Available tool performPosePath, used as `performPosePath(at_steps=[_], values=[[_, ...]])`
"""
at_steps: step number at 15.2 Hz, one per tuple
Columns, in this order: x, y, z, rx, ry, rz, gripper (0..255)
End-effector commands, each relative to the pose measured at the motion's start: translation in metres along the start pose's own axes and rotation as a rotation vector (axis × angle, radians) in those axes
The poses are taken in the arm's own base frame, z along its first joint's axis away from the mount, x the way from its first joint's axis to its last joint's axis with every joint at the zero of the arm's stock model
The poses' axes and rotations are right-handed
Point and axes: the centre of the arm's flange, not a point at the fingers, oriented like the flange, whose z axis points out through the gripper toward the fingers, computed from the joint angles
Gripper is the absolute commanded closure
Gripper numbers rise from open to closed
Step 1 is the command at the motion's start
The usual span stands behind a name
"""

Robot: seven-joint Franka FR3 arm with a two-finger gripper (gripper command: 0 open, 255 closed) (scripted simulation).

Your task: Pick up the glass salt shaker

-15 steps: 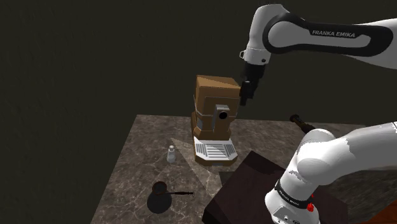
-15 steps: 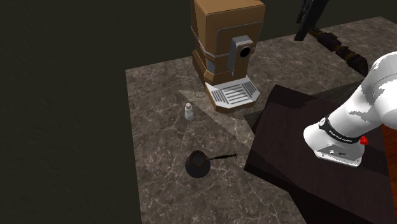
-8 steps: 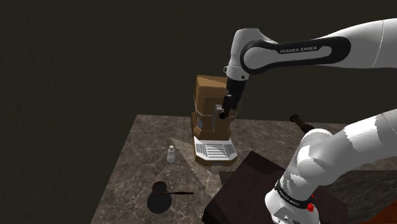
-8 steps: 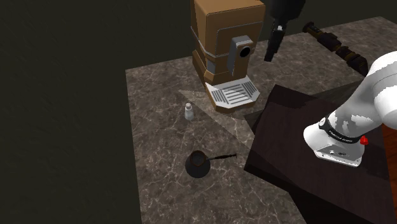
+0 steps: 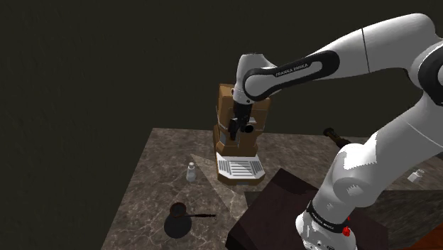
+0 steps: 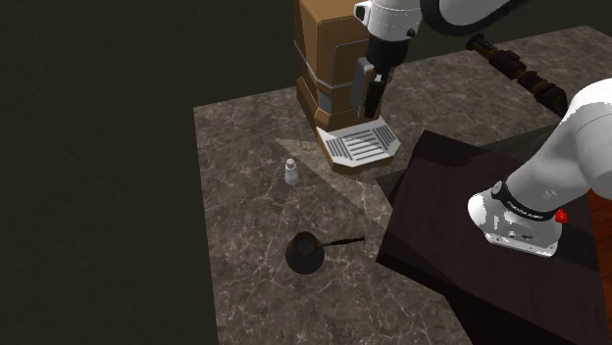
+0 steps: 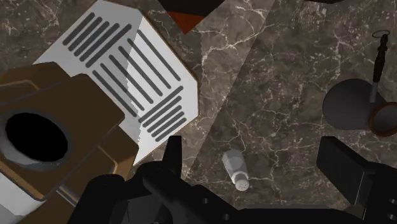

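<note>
Gripper (image 7: 257, 162) open wide, fingers well apart, nothing held. It hangs in front of the brown coffee machine (image 6: 329, 49), over its white slotted drip tray (image 7: 137, 70). Glass salt shaker (image 7: 236, 169) w/ pale cap stands upright on the dark marbled counter (image 6: 245, 225), well below the gripper; in wrist view it shows between the fingers, untouched, near the tray's corner. Dark long-handled coffee pot (image 6: 305, 251) sits on same counter, farther from gripper than the shaker.
</note>
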Motion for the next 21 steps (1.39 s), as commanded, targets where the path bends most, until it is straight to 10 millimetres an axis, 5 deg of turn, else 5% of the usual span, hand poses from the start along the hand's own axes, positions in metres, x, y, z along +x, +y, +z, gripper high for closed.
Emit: performPosePath(at_steps=[1,21], values=[[0.017,-0.005,0.023,0.005,0.004,-0.004,0],[0.189,-0.042,0.214,0.059,0.034,-0.042,0]])
